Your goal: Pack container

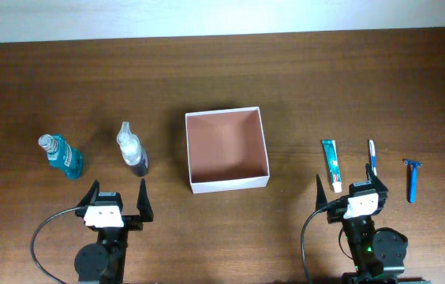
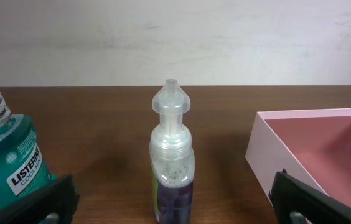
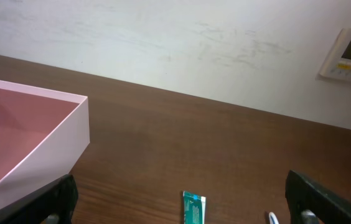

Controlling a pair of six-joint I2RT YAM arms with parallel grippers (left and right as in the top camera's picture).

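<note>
We see the table (image 1: 222, 79) with the container (image 1: 230, 185) at its middle, open top up. Our left gripper (image 1: 118, 185) and right gripper (image 1: 349, 183) sit near the front edge, both released with fingers spread wide. Left of the container stand the mouthwash (image 1: 63, 156) and, nearer the box, a pump bottle (image 1: 132, 150). To its right lie a toothpaste (image 1: 331, 164), a razor (image 1: 413, 179) and a toothbrush (image 1: 372, 156).

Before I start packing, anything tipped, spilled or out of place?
Nothing stands out. The square white-walled container sits empty, the blue mouthwash bottle and clear pump bottle stand upright, and the toothpaste tube, toothbrush and blue razor lie flat, apart.
</note>
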